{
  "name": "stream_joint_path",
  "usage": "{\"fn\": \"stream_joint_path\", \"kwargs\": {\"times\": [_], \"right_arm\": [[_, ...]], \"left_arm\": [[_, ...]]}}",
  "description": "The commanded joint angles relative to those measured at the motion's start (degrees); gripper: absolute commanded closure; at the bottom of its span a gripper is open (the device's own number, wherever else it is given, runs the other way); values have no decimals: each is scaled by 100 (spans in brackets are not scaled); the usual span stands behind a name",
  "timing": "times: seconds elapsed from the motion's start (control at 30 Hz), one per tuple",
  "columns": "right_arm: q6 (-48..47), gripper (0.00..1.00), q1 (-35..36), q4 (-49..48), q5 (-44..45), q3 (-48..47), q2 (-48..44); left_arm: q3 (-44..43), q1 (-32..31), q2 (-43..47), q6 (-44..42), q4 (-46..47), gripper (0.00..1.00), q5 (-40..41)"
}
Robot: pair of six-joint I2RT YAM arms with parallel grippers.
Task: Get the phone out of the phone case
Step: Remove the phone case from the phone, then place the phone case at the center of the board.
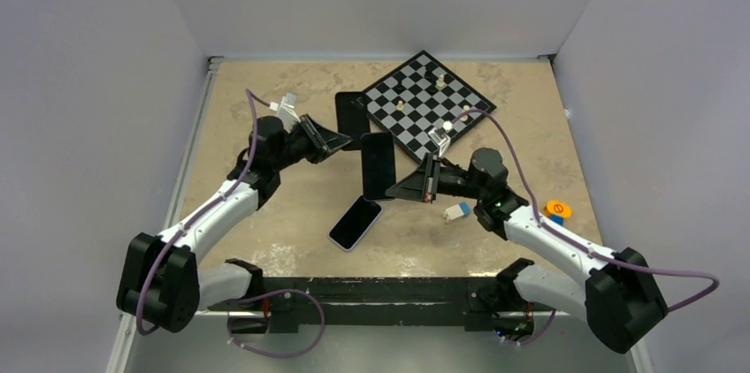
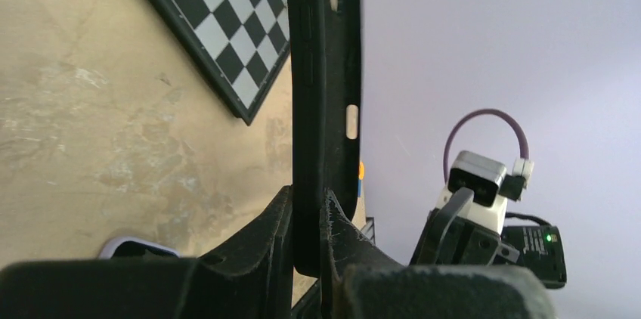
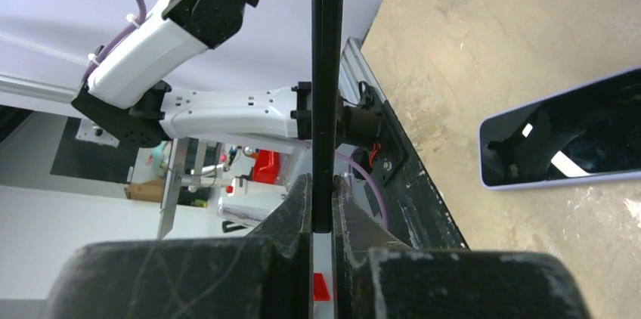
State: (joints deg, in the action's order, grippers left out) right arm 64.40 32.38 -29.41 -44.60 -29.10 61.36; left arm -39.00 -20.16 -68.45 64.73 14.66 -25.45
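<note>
Phone case (image 1: 351, 115): black, with side cut-outs, held off table (image 1: 265, 117) at centre rear, just beside near-left edge of chessboard (image 1: 416, 112); seen edge-on in left wrist view, long axis upright in that frame. Left gripper (image 1: 345, 137): fingers pressed tight on near end of case, one finger against each face. Phone (image 1: 378, 165): black slab, raised above table, just nearer than case and outside its shell; far corner close to case's near corner, contact between the two not discernible. Right gripper (image 1: 394, 189): closed in a pinch on phone's near end, thin edge upright between pads in right wrist view. Second phone (image 1: 355, 223): pale-rimmed, dark screen up, flat on table toward front centre, just nearer than held phone, touched by neither gripper. Chessboard: set diagonally at rear centre-right, a few pieces (image 1: 440, 81) standing on it. Blue-and-white block (image 1: 457, 210): small, on table just beside right wrist. Orange disc (image 1: 558, 209): on table at right, near right forearm.
</note>
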Motion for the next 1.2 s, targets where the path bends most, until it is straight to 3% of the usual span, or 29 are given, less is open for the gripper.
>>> {"fn": "stream_joint_path", "kwargs": {"times": [0.0, 0.27, 0.5, 0.7, 0.93, 1.17], "right_arm": [[-218, 100, -6, -311, -28, 76, -392], [-1028, 100, -11, 963, 343, -177, -813], [-1597, 100, -11, 1819, 329, -525, -751], [-1786, 100, -8, 2050, 221, -835, -616], [-1856, 100, -8, 2274, 407, -754, -960], [-1945, 100, -20, 2782, 775, -601, -1623]], "left_arm": [[-28, 161, 86, -48, -47, 100, 301], [351, 188, -119, 724, 433, 100, 699], [77, 194, -7, -195, -397, 100, 860], [-1392, 352, -958, -2014, -2192, 100, -428], [-2702, 830, -1721, -3140, -3423, 100, -253], [-3965, 1278, -2889, -3558, -3952, 100, -686]]}}
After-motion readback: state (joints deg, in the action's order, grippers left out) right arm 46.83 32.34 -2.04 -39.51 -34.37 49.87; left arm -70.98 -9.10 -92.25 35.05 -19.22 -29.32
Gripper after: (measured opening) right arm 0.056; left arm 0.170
